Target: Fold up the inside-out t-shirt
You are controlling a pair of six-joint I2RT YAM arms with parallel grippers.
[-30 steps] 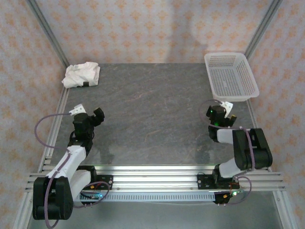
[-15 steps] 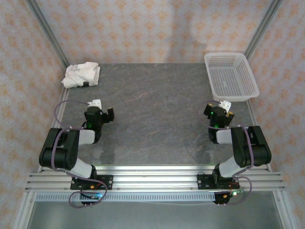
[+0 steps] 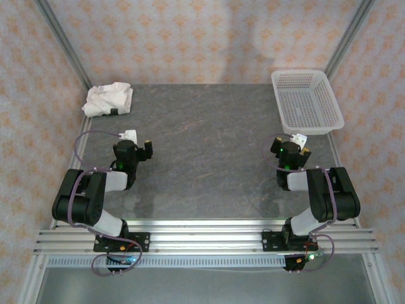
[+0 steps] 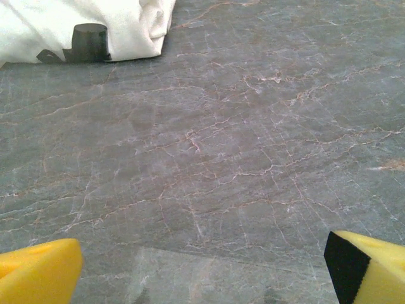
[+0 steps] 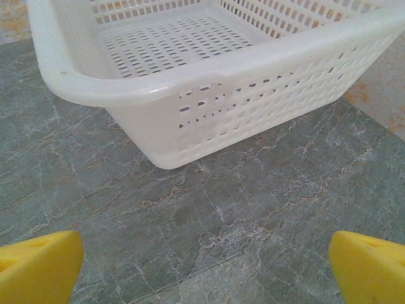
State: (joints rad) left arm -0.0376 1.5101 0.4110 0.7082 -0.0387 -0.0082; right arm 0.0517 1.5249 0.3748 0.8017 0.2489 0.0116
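The inside-out t-shirt [image 3: 109, 99] lies bunched in a white heap at the table's far left corner. In the left wrist view the t-shirt [image 4: 82, 25] fills the top left, with a small dark mark [image 4: 88, 43] on its near edge. My left gripper [image 3: 138, 148] hovers low over bare table well short of the shirt, pointing away from the base. Its yellow fingertips [image 4: 38, 272] stand wide apart, so the left gripper [image 4: 202, 278] is open with nothing in it. My right gripper [image 3: 295, 147] sits just before the basket; the right gripper [image 5: 205, 269] is open and holds nothing.
A rigid white mesh basket [image 3: 307, 101] stands at the far right corner, and its near wall [image 5: 209, 95] looms close in the right wrist view. Grey marbled tabletop [image 3: 209, 152] stretches between the arms. Metal frame posts and rails border the table.
The left arm has swung its elbow forward, and its gripper has shifted slightly right and away. The right arm has barely moved. The t-shirt lies as before.
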